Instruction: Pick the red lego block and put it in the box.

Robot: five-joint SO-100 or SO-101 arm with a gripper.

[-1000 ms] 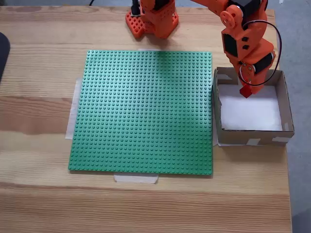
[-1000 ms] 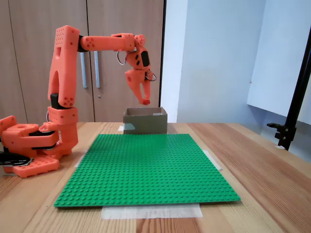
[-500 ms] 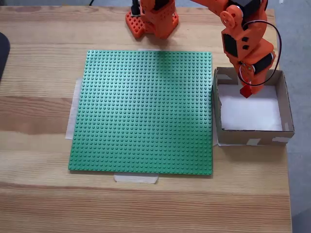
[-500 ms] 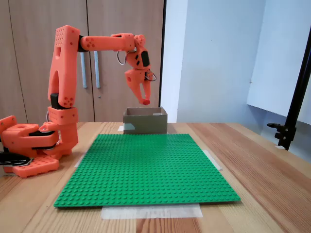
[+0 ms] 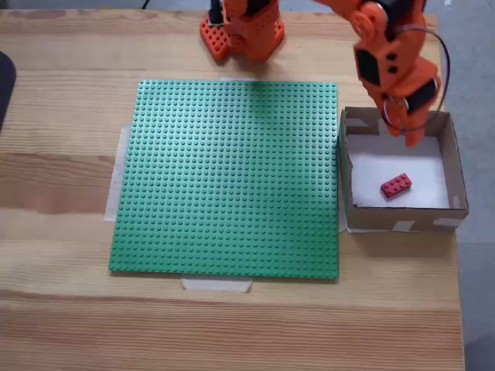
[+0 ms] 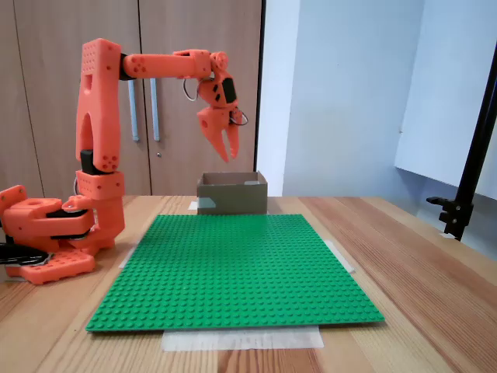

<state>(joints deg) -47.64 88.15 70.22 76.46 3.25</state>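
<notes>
Pale wooden table (image 5: 62, 309), green baseplate (image 5: 228, 178) taped flat, cardboard box (image 5: 398, 216) beside it; orange arm base (image 5: 240, 35) behind

Box (image 5: 398, 219) walls fence the block (image 5: 395, 185); above is open.

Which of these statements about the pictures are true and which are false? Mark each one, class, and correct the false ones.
1. The red lego block lies on the white floor inside the cardboard box. True.
2. The pincer is clamped on the block. False: it holds nothing and hangs above the box, with the block lying below it.
3. The box stands on the green baseplate. False: it stands on the wooden table, against the baseplate's right edge in the fixed view from above.
4. The baseplate has no bricks on it. True.
5. Pale tape shows under the baseplate's edges. True.
</notes>
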